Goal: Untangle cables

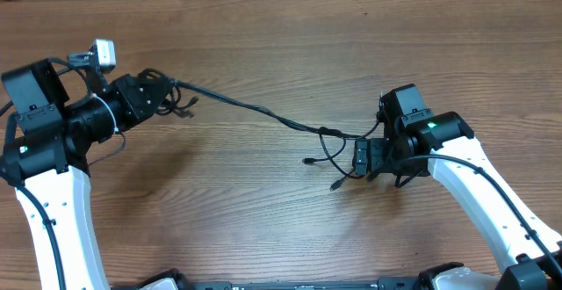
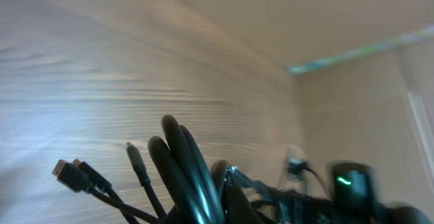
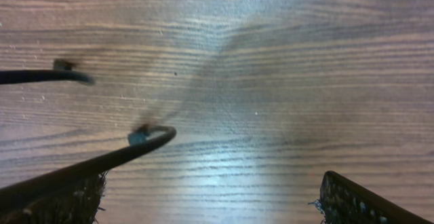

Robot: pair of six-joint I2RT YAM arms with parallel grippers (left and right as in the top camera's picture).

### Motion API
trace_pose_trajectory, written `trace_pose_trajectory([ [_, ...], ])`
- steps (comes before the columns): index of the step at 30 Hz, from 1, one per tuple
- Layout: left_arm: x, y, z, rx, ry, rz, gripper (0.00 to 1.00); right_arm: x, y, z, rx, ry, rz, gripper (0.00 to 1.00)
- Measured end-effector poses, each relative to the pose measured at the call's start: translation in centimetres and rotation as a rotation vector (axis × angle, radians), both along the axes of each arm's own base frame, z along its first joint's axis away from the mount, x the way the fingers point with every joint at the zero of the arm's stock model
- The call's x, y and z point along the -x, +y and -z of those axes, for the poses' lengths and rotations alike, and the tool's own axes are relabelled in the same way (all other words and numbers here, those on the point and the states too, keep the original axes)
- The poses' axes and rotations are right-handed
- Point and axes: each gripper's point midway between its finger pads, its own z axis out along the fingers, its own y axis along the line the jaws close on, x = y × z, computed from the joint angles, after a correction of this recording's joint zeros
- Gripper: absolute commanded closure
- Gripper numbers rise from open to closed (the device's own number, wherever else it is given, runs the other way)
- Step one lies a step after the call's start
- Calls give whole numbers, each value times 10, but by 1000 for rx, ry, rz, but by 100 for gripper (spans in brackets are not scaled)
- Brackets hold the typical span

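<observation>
Left gripper is closed on a bunch of the cables, held raised above the table. Its wrist view shows loops and three plug ends crowding the lens, with the fingers hidden behind them. One strand spans the table to the right gripper, whose fingers stand wide apart and grip nothing. A cord runs along one of those fingers; whether it touches cannot be told. A small tangle with loose tails sits just beside that gripper.

Step in hand, as judged: free one cord from the tangle. Advised procedure:
1. Use the left grip as the anchor. Add no tension, since pulling would likely tighten the tangle.
2. Bring the right fingers around a single strand near the tangle, not the crossing itself.
3. Close only when one cord lies between the pads.
4. Draw the free tail back through its loop, away from the anchor
</observation>
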Motion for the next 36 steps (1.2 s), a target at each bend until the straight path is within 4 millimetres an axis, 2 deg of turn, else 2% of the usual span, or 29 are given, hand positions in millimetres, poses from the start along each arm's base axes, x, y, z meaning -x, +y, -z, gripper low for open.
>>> trace_pose_trajectory([
  [6, -2, 42, 32, -198, 123, -201, 96, -5, -5, 0, 18, -21, 14, 0],
  [8, -1, 64, 39, -269, 151, -286, 96, -9, -16, 0, 33, -28, 46, 0],
  [9, 1, 82, 42, -310, 170, -352, 96, -11, -21, 0, 37, -30, 64, 0],
  [13, 9, 121, 46, -360, 204, -481, 96, -20, -38, -1, 47, -52, 126, 0],
  [16, 15, 137, 47, -380, 224, -534, 96, -26, -40, -2, 35, -71, 140, 0],
  [19, 17, 137, 49, -380, 237, -536, 96, -27, -38, -3, 21, -75, 138, 0],
  [22, 16, 130, 48, -363, 221, -501, 96, -27, -34, -3, 0, -73, 134, 0],
  [26, 9, 100, 37, -324, 109, -303, 96, -35, -12, -8, -115, -106, 65, 0],
  [29, 15, 62, 27, -282, -2, -73, 96, -43, 10, -16, -236, -148, -26, 0],
  [30, 17, 55, 26, -277, -17, -36, 96, -44, 15, -18, -263, -159, -49, 0],
  [33, 30, 15, 23, -261, -97, 174, 96, -48, 40, -32, -400, -206, -156, 0],
  [36, 43, -16, 24, -276, -149, 339, 96, -48, 63, -48, -541, -240, -239, 0],
])
